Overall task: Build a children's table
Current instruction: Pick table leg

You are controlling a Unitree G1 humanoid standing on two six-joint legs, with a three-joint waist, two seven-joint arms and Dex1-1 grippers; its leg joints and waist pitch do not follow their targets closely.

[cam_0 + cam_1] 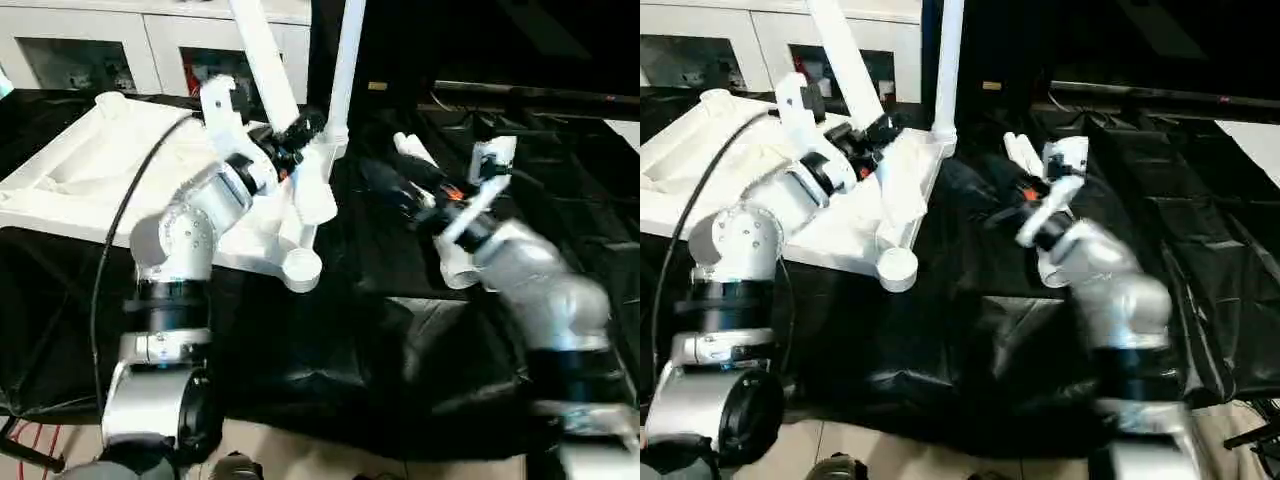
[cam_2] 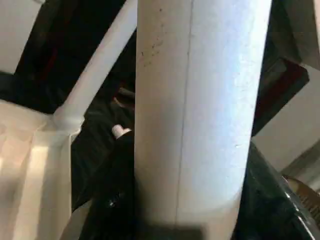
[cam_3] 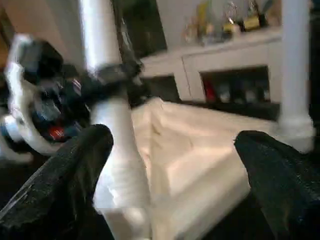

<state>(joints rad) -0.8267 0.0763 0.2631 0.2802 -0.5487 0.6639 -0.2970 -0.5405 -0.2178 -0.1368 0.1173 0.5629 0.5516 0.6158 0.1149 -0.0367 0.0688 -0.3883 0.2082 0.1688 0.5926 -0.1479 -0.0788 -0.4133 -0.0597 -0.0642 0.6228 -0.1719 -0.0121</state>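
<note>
The table top is lying upside down on the black cloth, at the left. One leg is standing up in the far corner socket. The left gripper is squeezing a second leg, which is leaning over the top. Its jaws are clamped on that leg. The right gripper is moving just to the right, with its jaws wide apart and nothing in them.

The leaning leg could slip sideways or miss its socket, because only one gripper is holding it. The near socket is not holding a leg. Far back, a cabinet is holding small things behind glass.
</note>
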